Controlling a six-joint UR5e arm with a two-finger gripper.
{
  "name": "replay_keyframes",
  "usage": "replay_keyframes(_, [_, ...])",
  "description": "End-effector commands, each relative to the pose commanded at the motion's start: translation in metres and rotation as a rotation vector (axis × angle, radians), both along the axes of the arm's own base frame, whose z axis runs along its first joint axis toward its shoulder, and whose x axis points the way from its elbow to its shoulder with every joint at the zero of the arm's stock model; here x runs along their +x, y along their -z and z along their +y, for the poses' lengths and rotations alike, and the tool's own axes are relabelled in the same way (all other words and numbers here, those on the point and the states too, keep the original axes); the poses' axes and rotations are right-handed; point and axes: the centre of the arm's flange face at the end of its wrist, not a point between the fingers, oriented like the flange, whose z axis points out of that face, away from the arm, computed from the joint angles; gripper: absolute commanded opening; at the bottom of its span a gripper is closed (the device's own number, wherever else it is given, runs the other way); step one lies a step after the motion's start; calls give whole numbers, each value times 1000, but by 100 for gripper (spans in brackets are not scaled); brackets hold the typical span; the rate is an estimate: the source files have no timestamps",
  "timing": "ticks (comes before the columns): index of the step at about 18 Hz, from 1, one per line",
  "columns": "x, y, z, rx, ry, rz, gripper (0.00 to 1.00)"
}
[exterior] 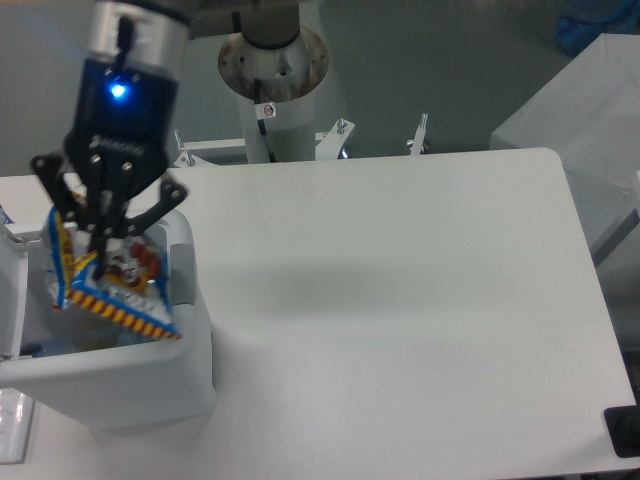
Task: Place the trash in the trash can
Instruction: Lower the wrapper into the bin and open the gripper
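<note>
At the left of the frame the gripper is clamped on the top edge of the blue-orange foil snack packet, which hangs over the open mouth of the white trash can, its lower corner overlapping the near rim. Some material already lies at the bottom of the bin, though it is too indistinct to identify as the bottle. In my assessment the carry is still under way; what remains after that is releasing the packet so it drops fully inside, then clearing the arm.

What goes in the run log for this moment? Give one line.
tool shut on snack packet | above open trash can | not released
</note>
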Motion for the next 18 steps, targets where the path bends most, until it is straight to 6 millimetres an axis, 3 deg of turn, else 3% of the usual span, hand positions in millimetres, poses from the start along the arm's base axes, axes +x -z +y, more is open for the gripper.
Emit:
replay_keyframes(3, [-1, 10, 5, -14, -11, -26, 2])
replay_keyframes(8, [24, 32, 1, -54, 16, -49, 4])
replay_keyframes(12, [28, 55, -3, -93, 4, -84, 4])
replay_keyframes(18, [29, 69, -4, -119, 2, -102, 4])
